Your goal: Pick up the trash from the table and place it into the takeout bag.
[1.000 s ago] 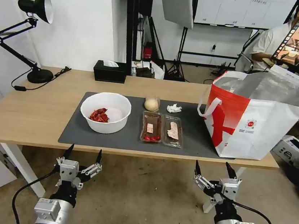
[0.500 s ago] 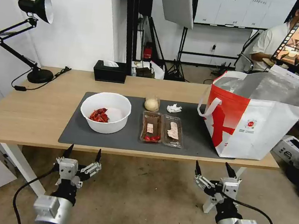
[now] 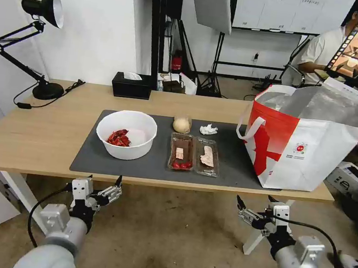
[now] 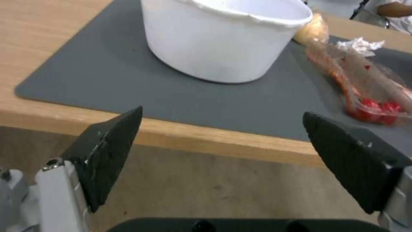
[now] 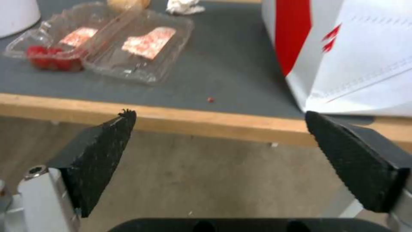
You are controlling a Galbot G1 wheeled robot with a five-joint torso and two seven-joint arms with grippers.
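The table (image 3: 35, 134) carries its dark mat (image 3: 149, 165), and the takeout bag (image 3: 317, 142) stands open at the mat's right end. On the mat sit the white bowl (image 3: 126, 134), beside it the clear tray (image 3: 194, 154), and behind that the small cup (image 3: 182, 124) and crumpled tissue (image 3: 208, 130). Left gripper (image 3: 101, 185) and right gripper (image 3: 255, 204) hang below the near edge, fingers spread wide, holding nothing.
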